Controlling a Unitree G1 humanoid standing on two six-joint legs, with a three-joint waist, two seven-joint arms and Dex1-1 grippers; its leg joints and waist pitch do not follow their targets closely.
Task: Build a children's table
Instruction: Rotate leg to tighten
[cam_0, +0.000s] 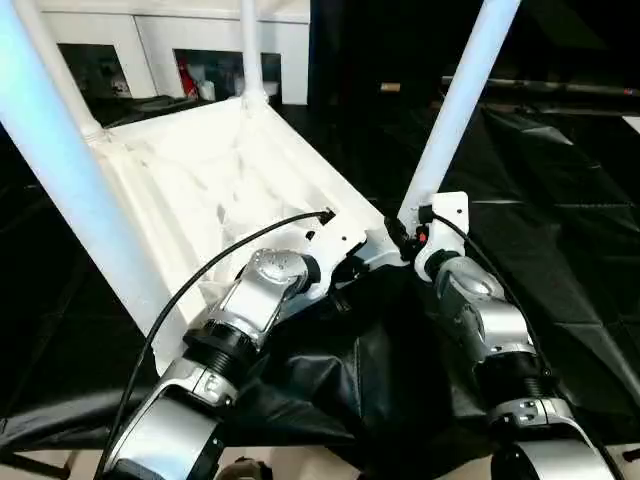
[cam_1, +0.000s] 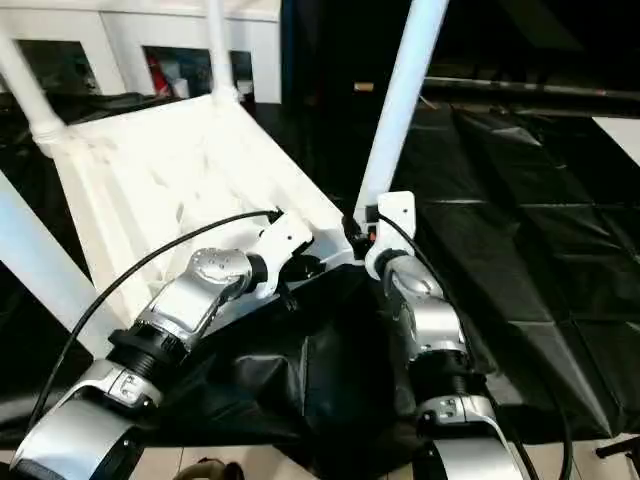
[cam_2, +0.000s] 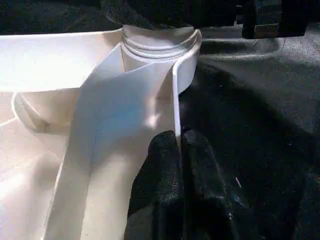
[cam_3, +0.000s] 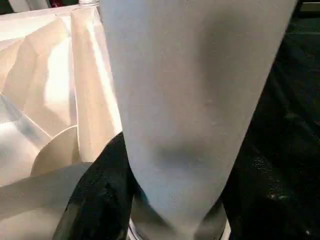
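The white table top (cam_0: 215, 175) lies upside down and tilted, its ribbed underside facing me. Several white legs stand in its corner sockets: the near-right leg (cam_0: 456, 110), a near-left leg (cam_0: 60, 170) and two far ones (cam_0: 250, 45). My left gripper (cam_2: 180, 147) is shut on the thin rim of the top, just short of the near-right corner socket (cam_2: 157, 42). My right gripper (cam_3: 170, 205) is closed around the base of the near-right leg (cam_3: 195, 100), with one black finger (cam_3: 100, 197) pressed against its side; the other finger is hidden behind the leg.
Black cloth (cam_0: 560, 200) drapes the work surface and bunches under both forearms. A black cable (cam_0: 200, 280) arcs from my left arm over the table top. White cabinets (cam_0: 150, 45) stand at the back left, and a dark bar (cam_0: 540, 88) runs along the back right.
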